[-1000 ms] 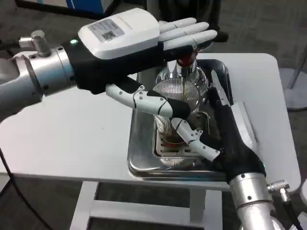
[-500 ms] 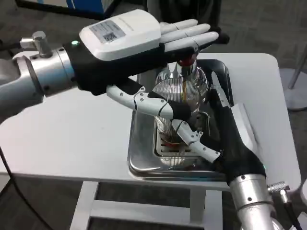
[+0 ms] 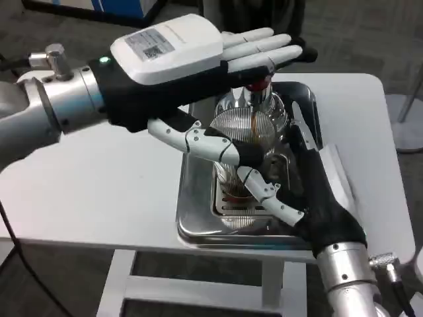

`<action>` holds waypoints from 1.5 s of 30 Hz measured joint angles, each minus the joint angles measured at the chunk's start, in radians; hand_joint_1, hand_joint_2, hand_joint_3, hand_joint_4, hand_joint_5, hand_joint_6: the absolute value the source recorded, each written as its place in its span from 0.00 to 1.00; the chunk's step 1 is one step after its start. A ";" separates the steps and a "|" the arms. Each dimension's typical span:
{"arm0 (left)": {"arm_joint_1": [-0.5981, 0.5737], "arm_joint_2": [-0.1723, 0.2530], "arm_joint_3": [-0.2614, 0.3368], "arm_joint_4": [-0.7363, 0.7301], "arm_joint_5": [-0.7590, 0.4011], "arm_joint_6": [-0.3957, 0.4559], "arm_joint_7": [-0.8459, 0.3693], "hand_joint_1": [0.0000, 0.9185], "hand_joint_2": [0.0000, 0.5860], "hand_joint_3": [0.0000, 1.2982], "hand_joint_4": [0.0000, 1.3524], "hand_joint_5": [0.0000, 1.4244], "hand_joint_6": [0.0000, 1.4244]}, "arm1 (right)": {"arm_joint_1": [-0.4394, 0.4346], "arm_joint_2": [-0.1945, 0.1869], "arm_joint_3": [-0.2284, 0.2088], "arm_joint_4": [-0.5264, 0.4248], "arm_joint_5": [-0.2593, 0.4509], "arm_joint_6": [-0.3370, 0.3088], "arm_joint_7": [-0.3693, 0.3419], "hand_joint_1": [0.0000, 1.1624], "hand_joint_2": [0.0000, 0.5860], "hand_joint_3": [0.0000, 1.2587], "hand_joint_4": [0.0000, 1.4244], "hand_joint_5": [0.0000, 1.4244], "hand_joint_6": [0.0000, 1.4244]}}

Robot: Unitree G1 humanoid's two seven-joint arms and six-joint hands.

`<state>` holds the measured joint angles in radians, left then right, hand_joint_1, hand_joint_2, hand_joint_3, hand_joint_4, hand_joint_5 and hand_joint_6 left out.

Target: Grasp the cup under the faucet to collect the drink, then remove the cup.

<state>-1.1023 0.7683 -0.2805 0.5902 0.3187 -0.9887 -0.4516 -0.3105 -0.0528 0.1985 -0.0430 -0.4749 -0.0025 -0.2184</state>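
**A:** Clear ribbed plastic or glass, I could not tell which: that was the cup (image 3: 243, 142), standing on the slotted drip grate of the steel tray (image 3: 198, 218) near the middle of the white tabletop (image 3: 99, 178), directly under the faucet (image 3: 258, 89). A thin brown stream was running into it.

**B:** And the two hands?

**A:** The right robot hand (image 3: 310, 191) was held open beside the cup on the right side, its fingers (image 3: 268, 191) straight and only the thumb reaching toward the lower front wall, so I judged it not to be gripping the cup. The left robot hand (image 3: 198, 59) was laid flat over the top of the faucet with its fingers stretched out together. It held nothing; whether it pressed on the tap, I could not say.

**B:** How would the cup have handled?

**A:** Stiff but thin-walled, I'd guess, and growing heavier as it filled. The ribs should have given the fingers some purchase, though any splash would have made the wall slippery. If it was glass, a hard squeeze or a knock against the tray rim could have cracked it.

**B:** Where best to hold it?

**A:** Low to mid wall, kept upright so the drink stayed in.
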 measured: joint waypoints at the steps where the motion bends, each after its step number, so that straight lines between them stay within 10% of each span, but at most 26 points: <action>1: 0.000 0.000 0.000 0.000 0.000 0.000 0.000 0.00 0.27 0.06 0.00 0.00 0.12 | 0.000 0.000 0.000 0.000 0.000 0.000 0.000 0.40 0.52 0.00 0.00 0.00 0.12; 45: 0.001 -0.002 0.031 0.053 -0.036 -0.016 0.010 0.00 0.28 0.06 0.00 0.00 0.12 | -0.003 0.004 -0.005 0.000 0.003 0.000 0.000 0.40 0.52 0.00 0.00 0.00 0.14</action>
<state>-1.1010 0.7664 -0.2490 0.6430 0.2831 -1.0047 -0.4415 -0.3140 -0.0490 0.1937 -0.0425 -0.4716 -0.0029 -0.2185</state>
